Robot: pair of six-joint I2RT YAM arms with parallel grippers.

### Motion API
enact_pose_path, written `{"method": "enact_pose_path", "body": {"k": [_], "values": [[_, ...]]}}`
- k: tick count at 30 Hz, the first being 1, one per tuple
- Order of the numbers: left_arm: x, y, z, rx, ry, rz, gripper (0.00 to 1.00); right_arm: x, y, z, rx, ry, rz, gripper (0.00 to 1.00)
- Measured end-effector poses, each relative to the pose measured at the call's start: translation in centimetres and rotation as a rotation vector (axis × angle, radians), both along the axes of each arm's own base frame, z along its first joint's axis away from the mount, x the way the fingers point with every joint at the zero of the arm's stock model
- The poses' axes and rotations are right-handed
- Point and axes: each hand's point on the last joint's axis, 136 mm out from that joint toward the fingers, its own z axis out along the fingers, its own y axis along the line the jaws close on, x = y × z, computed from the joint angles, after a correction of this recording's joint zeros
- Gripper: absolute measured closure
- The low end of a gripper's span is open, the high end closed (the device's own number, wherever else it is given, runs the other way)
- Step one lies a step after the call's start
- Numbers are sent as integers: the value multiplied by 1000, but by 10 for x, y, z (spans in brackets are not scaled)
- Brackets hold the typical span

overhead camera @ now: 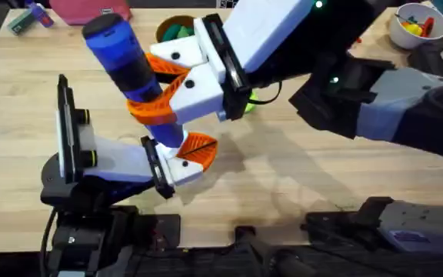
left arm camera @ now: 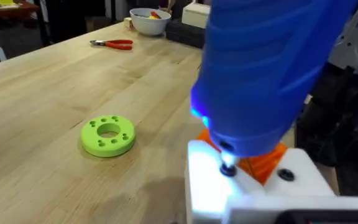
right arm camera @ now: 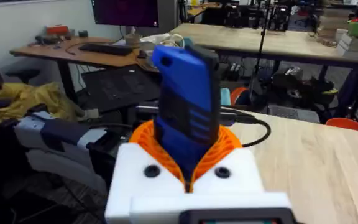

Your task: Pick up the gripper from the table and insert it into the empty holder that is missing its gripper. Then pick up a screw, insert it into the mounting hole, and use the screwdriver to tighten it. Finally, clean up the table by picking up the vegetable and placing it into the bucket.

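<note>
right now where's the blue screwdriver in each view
overhead: the screwdriver stands upper left of centre, clamped in the right end effector.
left wrist: its blue body looms upper right, tip down.
right wrist: upright at centre, between orange pads.
shared landmark, overhead and right wrist: the orange pads gripping it.

wood table [left arm camera: 55, 81] | green disc [left arm camera: 108, 135] | red pliers [left arm camera: 112, 43] | white bowl [left arm camera: 150, 20]

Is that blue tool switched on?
Apparently on: the screwdriver shows a blue glow near its tip, which is pressed down on the white holder, held by the right pincer.
</note>
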Motion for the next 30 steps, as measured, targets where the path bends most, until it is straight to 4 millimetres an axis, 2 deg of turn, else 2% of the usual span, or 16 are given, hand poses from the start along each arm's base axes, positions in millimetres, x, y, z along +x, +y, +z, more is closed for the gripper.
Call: {"method": "enact_pose_path", "body": {"k": [20,24,30], "values": [[0,0,0,1,-2,3,994,-2,1,5,30,-23,8,976],[0,0,0,0,-1,0,994,3,1,20,91,-42,-28,976],[0,0,0,0,-1,0,994,10,0,40,33,29,-68,976]]}}
